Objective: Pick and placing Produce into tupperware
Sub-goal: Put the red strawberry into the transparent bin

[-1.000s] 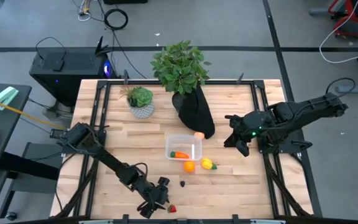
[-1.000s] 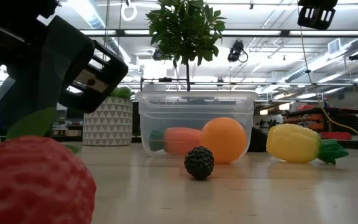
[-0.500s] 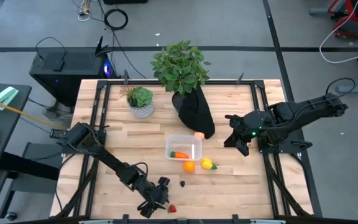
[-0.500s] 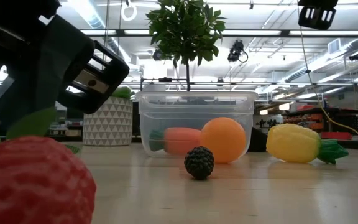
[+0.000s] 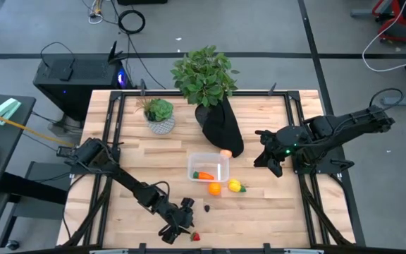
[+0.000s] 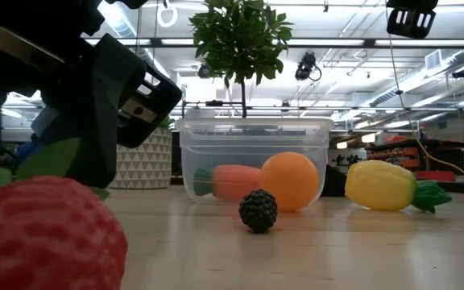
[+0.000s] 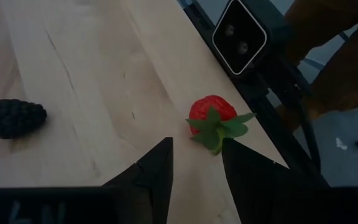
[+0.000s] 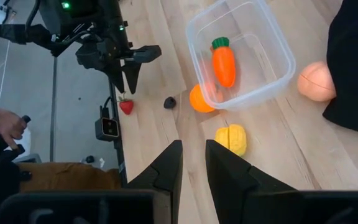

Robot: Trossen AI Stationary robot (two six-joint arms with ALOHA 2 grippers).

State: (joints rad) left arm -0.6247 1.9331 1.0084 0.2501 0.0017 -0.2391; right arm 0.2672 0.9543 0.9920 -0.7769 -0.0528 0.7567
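A red strawberry [image 5: 195,237] [image 7: 211,112] lies on its side at the table's near edge. My left gripper [image 5: 182,224] [image 7: 197,146] is open just short of it, fingers aimed at its green leaves. The tiny dark piece [image 5: 207,208] [image 6: 258,210] lies farther in. The clear tupperware [image 5: 191,164] [image 8: 272,37] holds the carrot [image 8: 224,62]. The orange [image 5: 214,188] and the yellow piece [image 5: 236,186] sit by its near side, and the peach ball [image 5: 225,152] by its far side. My right gripper [image 5: 271,164] [image 8: 193,144] waits above the table's right part, open by a narrow gap.
A tall plant in a black wrap [image 5: 220,123] and a small plant in a white patterned pot [image 5: 161,116] stand on the far half. A small camera block [image 7: 240,34] sits at the near edge beside the strawberry. A person's hand [image 8: 2,124] shows beyond the table.
My left gripper has shifted a little toward the table's right, closing on the strawberry; in the low view its body fills more of the picture. The produce and the tupperware have stayed where they were.
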